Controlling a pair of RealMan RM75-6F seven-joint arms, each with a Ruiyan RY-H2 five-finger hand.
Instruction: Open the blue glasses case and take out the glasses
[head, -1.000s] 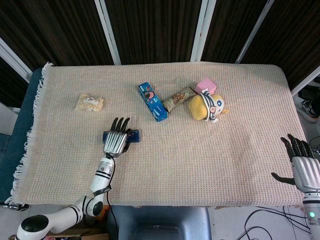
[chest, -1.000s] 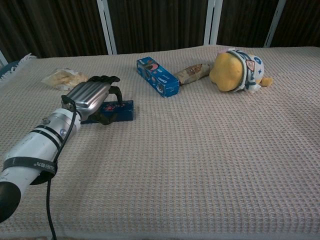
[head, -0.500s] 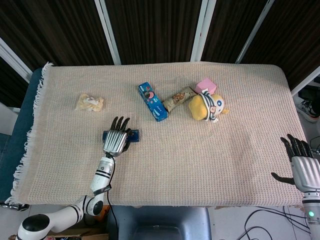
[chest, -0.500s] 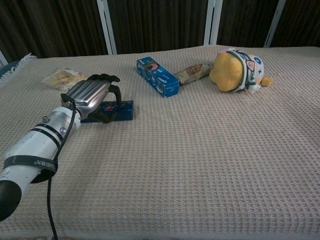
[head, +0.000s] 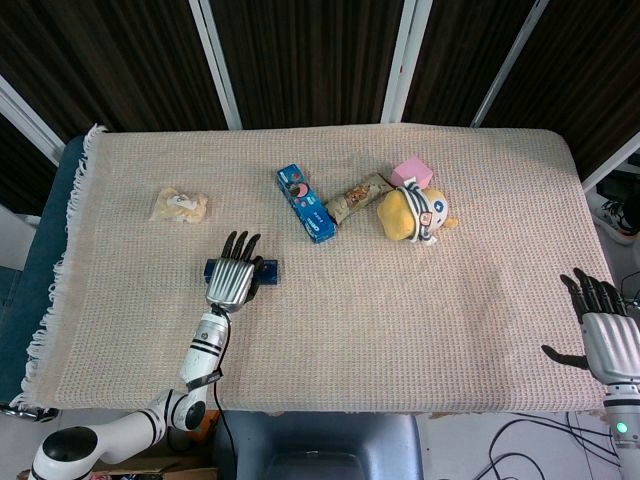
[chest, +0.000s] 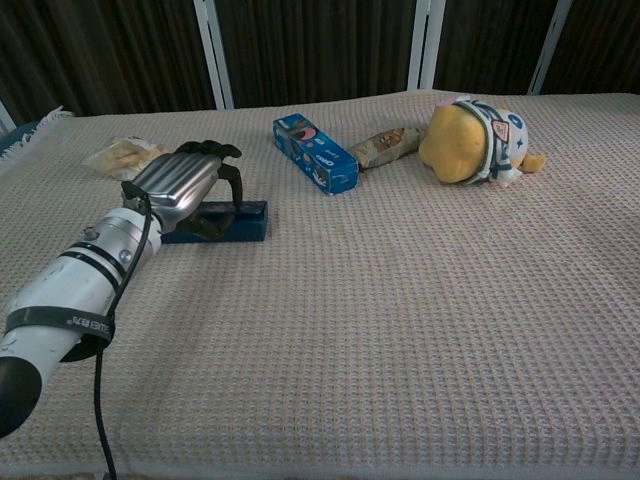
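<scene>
The blue glasses case (head: 270, 268) lies closed on the woven cloth at the left of the table, mostly hidden under my left hand (head: 232, 280). In the chest view the left hand (chest: 185, 185) sits on top of the case (chest: 243, 221), its fingers curling down over the far edge and its thumb against the near side. Only the case's near face and right end show. No glasses are visible. My right hand (head: 605, 335) hangs beyond the table's near right edge with fingers spread, holding nothing.
A blue biscuit box (head: 305, 203), a brown snack packet (head: 355, 196), a yellow plush toy (head: 415, 215) and a pink box (head: 412, 175) sit at the back centre. A clear snack bag (head: 180, 205) lies at the back left.
The left hand has risen slightly and tilted over the case, and the patterned front of the case now looks plainer. The right hand has stayed still.
</scene>
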